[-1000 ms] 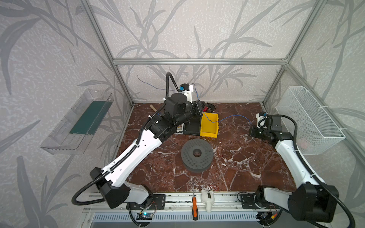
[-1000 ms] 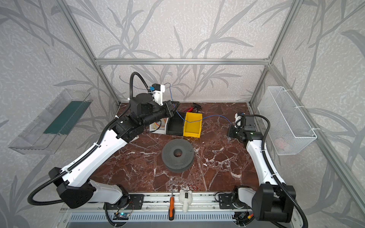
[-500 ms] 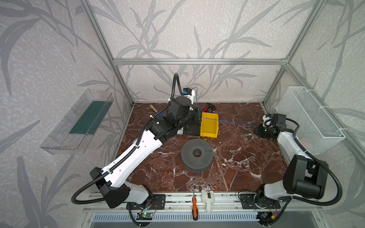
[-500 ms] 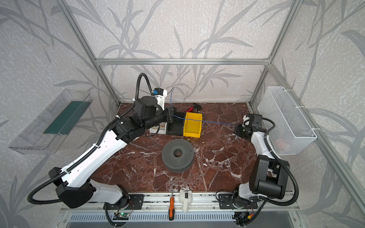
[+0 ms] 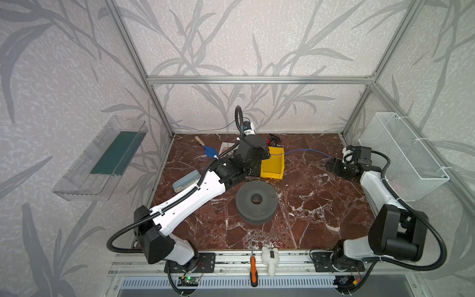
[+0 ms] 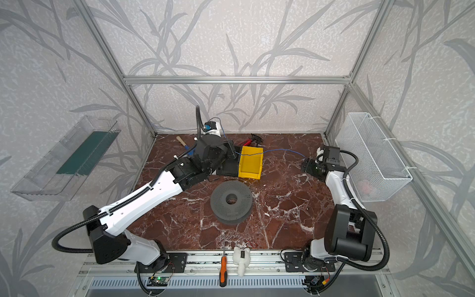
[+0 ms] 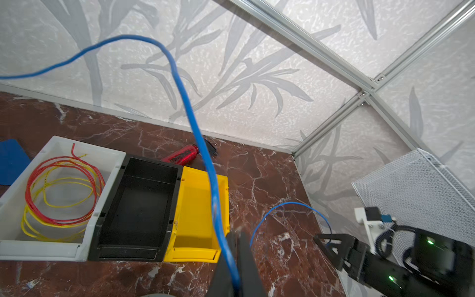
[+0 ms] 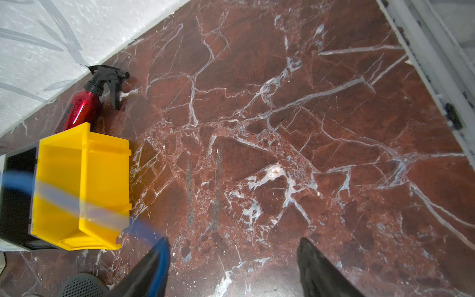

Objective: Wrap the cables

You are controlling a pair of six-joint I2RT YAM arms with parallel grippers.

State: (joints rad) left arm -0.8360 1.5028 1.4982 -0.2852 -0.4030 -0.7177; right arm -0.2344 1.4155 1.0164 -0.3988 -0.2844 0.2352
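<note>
In both top views the right hand (image 5: 331, 163) (image 6: 304, 165) sits low over the desk (image 5: 308, 205) near the back right corner. Its jaws, which were pinched on the far end of the blue cable (image 5: 303, 151) (image 6: 279, 150) a second ago, now stand apart. The cable still runs in one slack line from there across the yellow bin (image 5: 273, 167) to the left hand (image 5: 267, 155), which has swung round in the meantime. A thin tail goes on from the left hand toward the back wall. The left wrist view shows the left hand (image 7: 236, 239) clenched on the cable (image 7: 195, 128). One part arcs up and out of frame, and the other loops over the desk and reaches the right hand (image 7: 331, 243) just at its fingers. The right wrist view confirms the release: the right hand (image 8: 234, 241) is wide open, with bare marble between its fingers (image 8: 154, 267). There the cable (image 8: 144, 231) is a blurred blue streak lying along the inner face of one finger, touching it but no longer pinched. So the cable is now gripped by the left hand alone. No coil shows anywhere along it, so I judge the wrapping barely started. The release looks like a step toward a fresh grip further along to draw a loop. The loose end may slip off the finger before that.
</note>
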